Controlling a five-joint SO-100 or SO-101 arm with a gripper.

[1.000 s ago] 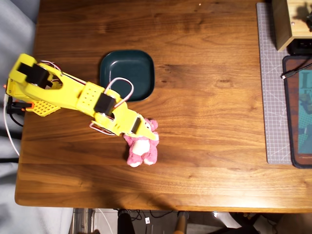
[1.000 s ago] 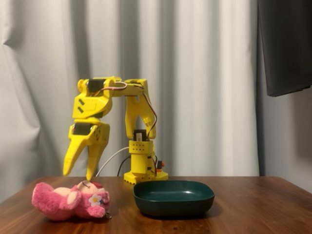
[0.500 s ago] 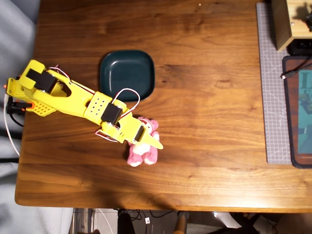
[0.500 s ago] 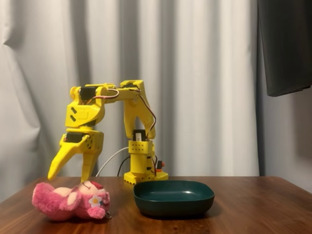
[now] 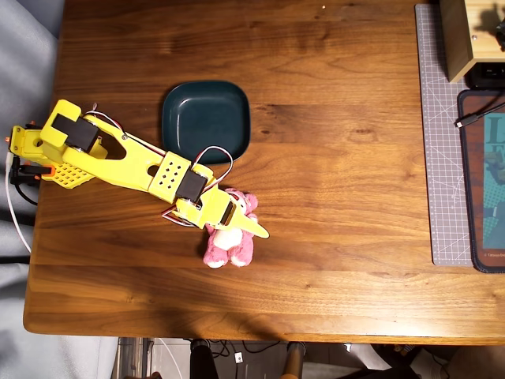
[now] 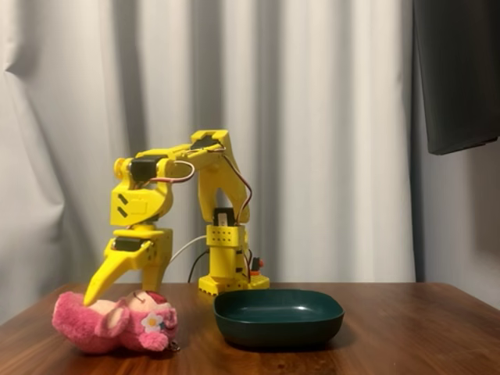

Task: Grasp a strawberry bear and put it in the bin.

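Observation:
The strawberry bear (image 5: 230, 249) is a pink plush lying on its back on the wooden table, below the bin in the overhead view and at the left (image 6: 86, 326) in the fixed view. My yellow gripper (image 5: 239, 225) is low over it. In the fixed view the gripper (image 6: 121, 294) is open, one finger slanting down to the bear's belly and the other standing by its head. The fingers reach the plush but are not closed on it. The bin (image 5: 205, 121), a dark teal square dish, holds nothing and sits to the right of the bear (image 6: 279, 316) in the fixed view.
In the overhead view a grey cutting mat (image 5: 440, 158) runs along the table's right side, with a light wooden box (image 5: 460, 39) and a dark tablet-like panel (image 5: 485, 181) with a cable. The arm's base (image 5: 35, 154) stands at the left edge. A pale curtain (image 6: 328, 117) hangs behind.
The arm has stretched out and lowered, bringing the open gripper from above the bear down around it. The bear and the bin have not moved.

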